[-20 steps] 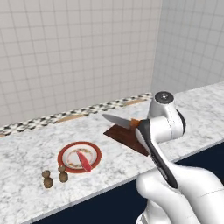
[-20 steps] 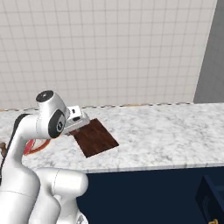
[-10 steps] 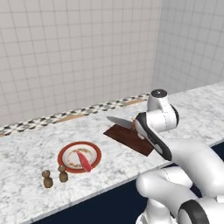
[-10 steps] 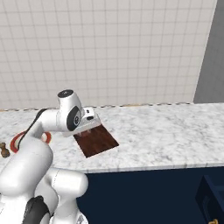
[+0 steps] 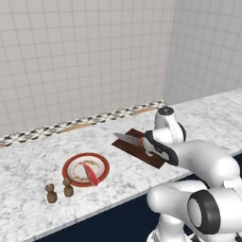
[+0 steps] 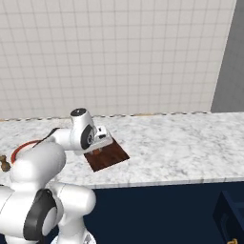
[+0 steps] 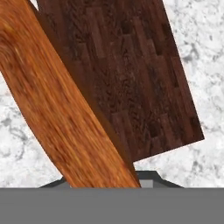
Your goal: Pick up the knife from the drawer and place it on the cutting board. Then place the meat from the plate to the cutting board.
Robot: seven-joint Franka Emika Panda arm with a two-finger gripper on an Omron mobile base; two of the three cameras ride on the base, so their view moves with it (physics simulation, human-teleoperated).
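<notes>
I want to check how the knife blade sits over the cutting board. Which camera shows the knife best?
The left base view: the knife shows best there, its silver blade pointing left past the cutting board, its handle at the gripper. The hand view gives just a close orange handle over the board. In the right base view the arm hides it.

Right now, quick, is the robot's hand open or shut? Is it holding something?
Hand: shut on the knife, gripping its orange handle above the cutting board.

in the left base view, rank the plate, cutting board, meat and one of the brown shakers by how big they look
1. cutting board and plate: much alike, and the arm hides part of the board, so no ranking
2. meat
3. shaker, slightly smaller
</notes>
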